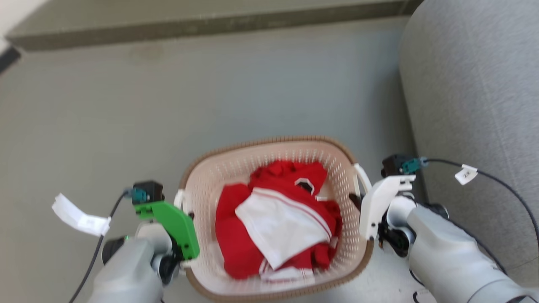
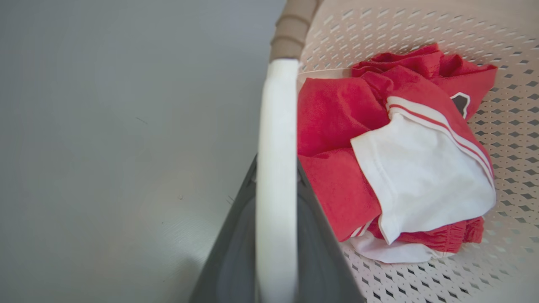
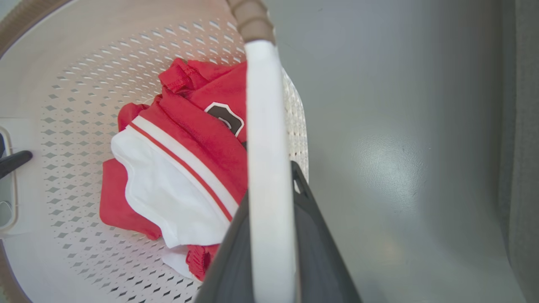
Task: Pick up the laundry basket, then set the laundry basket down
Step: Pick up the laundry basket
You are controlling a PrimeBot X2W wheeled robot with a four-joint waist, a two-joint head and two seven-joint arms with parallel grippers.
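Laundry basket [image 1: 219,168] sits low-centre in our head view, grey floor [image 1: 210,84] around it. Lower left, our left gripper [image 2: 276,168] clamps one white handle [image 2: 276,118] between its jaws; red-and-white clothes [image 1: 278,219] lie inside; lower right, our right gripper [image 3: 271,181] clamps the other handle [image 3: 265,118], beside grey fabric furniture [image 1: 471,84].

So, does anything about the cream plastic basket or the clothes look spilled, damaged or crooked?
Nothing stands out. The cream perforated plastic laundry basket looks intact, the crumpled red and white clothes lie wholly inside it, and the jaws clamp its left white handle and right white handle.
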